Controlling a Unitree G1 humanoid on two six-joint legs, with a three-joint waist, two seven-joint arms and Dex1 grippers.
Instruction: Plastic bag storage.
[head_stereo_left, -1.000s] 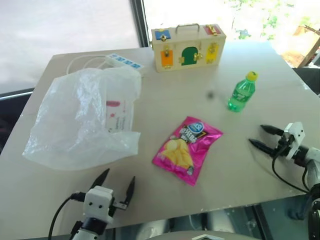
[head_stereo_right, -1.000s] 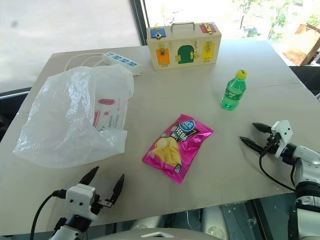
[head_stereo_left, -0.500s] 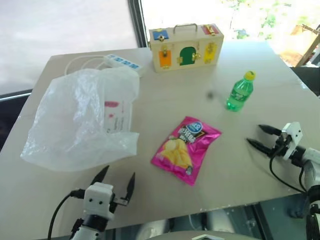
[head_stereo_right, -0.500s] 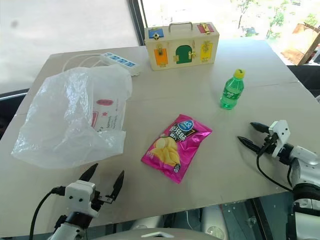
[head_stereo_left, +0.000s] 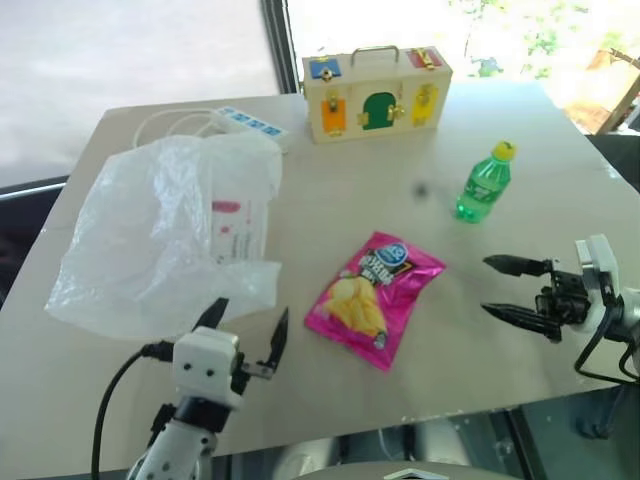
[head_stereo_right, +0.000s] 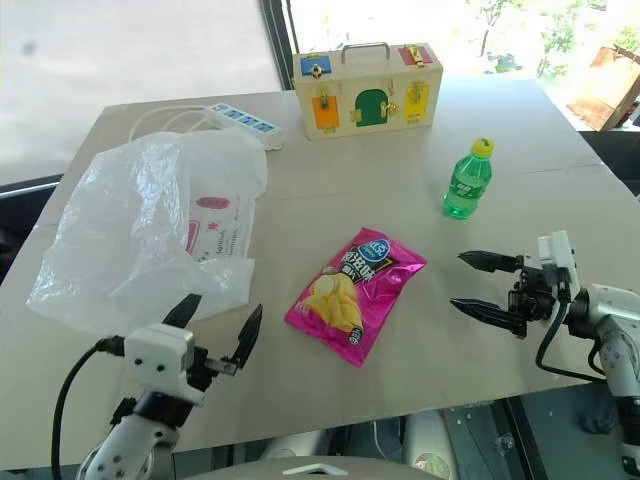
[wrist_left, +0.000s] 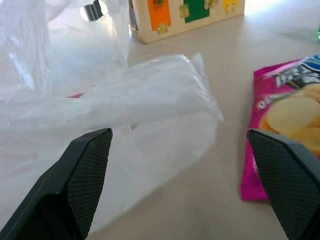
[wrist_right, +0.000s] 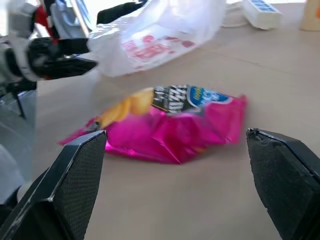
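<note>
Left claw (head_stereo_left: 247, 329) just before plastic bag (head_stereo_left: 165, 235)

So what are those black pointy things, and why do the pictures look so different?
They are a robot's claws. Two pictures come from cameras in its head, looking down at a table. The other two come from cameras on its wrists, peeking between the fingers. The left claw and right claw are both open and hold nothing. On the table lie a crinkly plastic bag, a pink chips packet, a green bottle, a wooden toy case and a power strip.
</note>
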